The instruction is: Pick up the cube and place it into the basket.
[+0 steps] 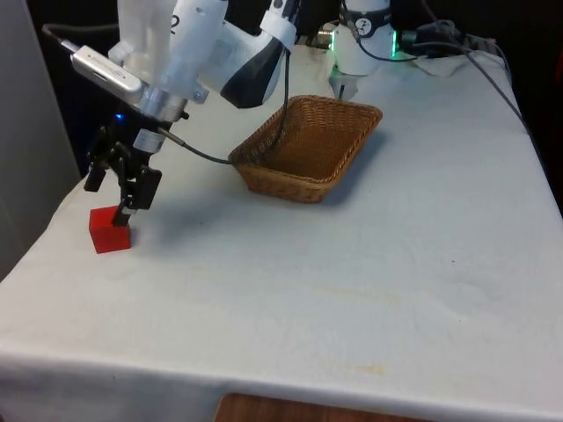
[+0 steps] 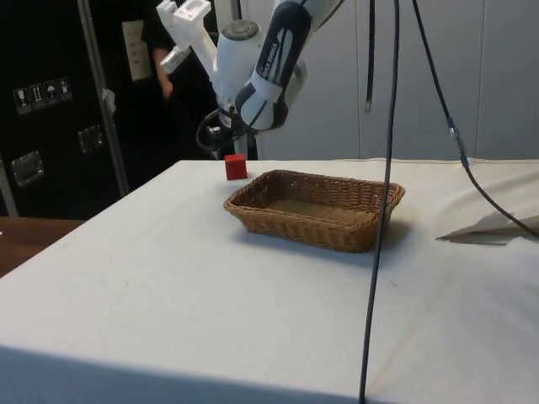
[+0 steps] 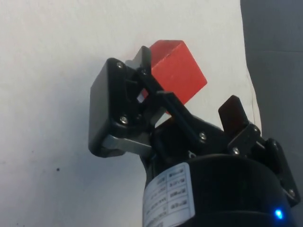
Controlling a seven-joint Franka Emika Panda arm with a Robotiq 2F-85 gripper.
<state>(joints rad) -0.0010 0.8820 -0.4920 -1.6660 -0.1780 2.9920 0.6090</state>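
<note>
One red cube, one wicker basket and one robot arm on a white-clothed table.

A single red cube (image 1: 110,229) is sitting on the white cloth (image 1: 352,281) near the table's corner at the front view's left, well apart from the one woven basket (image 1: 308,145), which is resting further toward the middle of the table. The arm is reaching down over that corner, and its black claw (image 1: 107,197) is hanging spread open just above the cube, one finger (image 1: 127,207) touching or almost touching the cube's top edge. In the wrist view the cube (image 3: 177,71) is lying between the two fingertips, close against one finger (image 3: 144,61) and apart from the other, not yet gripped. In the side view the cube (image 2: 236,167) is showing just beyond the basket (image 2: 316,206), below the arm.
</note>
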